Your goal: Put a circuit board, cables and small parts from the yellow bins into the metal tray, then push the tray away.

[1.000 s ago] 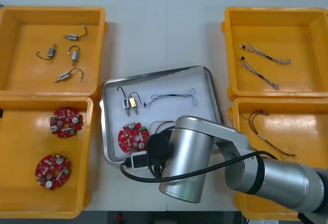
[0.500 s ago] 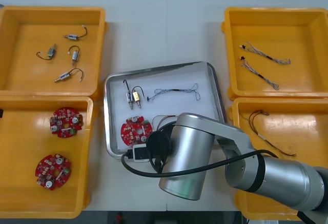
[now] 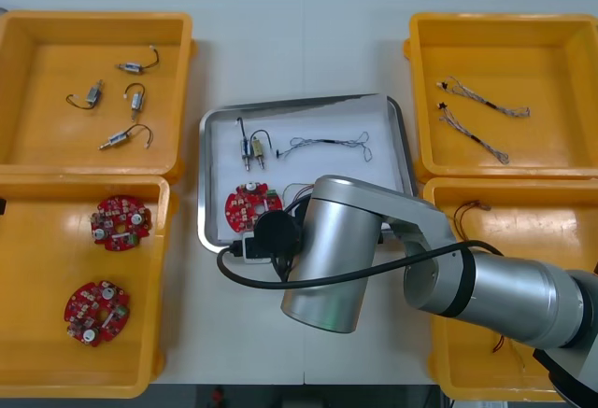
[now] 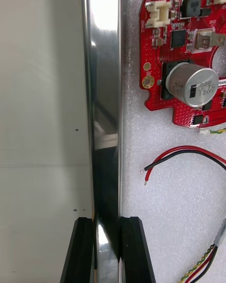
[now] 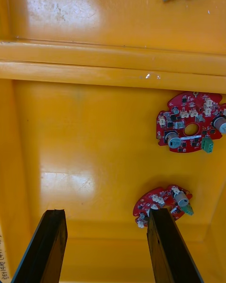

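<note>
Shiny metal tray (image 3: pixel 299 103), white inside, sits mid-worktop between four yellow bins (image 3: pixel 93 25), two per side. The light worktop (image 3: pixel 299 44) is bare beyond the tray's far rim, an open lane between the two far bins up to the worktop's far edge. There is a slim bare gap at the tray's left rim. The right rim sits close against the right bins; touching or not, cannot tell.

Right gripper (image 4: pixel 108 252): black fingers narrow, clamped on the tray's near rim about midway along, one finger outside over the worktop and one inside the tray. Left gripper (image 5: pixel 106 217): fingers wide, holding nothing, hanging over the near-left bin.

Counts:
- Tray: one round red circuit board (image 3: pixel 250 207), two small metal parts (image 3: pixel 250 151) side by side, one twisted blue and white cable (image 3: pixel 327 144), red and black leads (image 4: pixel 188 153), one red and yellow cable (image 4: pixel 207 259).
- Far-left bin: four small metal parts.
- Near-left bin: two more red boards (image 3: pixel 119 223).
- Far-right bin: two thin cables (image 3: pixel 486 98).
- Near-right bin: dark cables (image 3: pixel 486 231), count unclear.

Views: in the front view the silver arm (image 3: pixel 336 259) covers the tray's near rim. The right wrist view gives the clamp on the rim and the loose lead ends beside the board. The left wrist view gives the bin wall between the two left bins.
</note>
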Action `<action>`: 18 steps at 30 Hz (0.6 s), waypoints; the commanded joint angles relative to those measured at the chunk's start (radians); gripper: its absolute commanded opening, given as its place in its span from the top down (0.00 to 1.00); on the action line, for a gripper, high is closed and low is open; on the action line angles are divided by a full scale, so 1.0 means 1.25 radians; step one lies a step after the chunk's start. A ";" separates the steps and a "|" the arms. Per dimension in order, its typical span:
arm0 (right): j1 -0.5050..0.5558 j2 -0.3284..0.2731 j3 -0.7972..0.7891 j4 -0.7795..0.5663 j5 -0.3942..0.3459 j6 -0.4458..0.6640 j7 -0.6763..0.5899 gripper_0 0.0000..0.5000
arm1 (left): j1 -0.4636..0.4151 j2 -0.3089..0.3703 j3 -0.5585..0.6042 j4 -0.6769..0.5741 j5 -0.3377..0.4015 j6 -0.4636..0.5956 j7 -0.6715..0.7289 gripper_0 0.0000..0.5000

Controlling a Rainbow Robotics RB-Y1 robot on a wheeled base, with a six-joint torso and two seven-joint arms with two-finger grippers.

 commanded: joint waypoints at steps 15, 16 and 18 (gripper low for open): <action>-0.142 0.058 -0.019 0.128 -0.008 -0.012 -0.044 1.00 | 0.013 -0.006 -0.010 -0.019 -0.008 -0.009 -0.048 0.00; -0.148 0.058 -0.019 0.136 -0.008 -0.019 -0.047 1.00 | 0.013 -0.006 -0.010 -0.019 -0.008 -0.009 -0.048 0.00; -0.158 0.062 -0.019 0.153 -0.008 -0.030 -0.048 1.00 | 0.013 -0.006 -0.010 -0.019 -0.008 -0.009 -0.048 0.00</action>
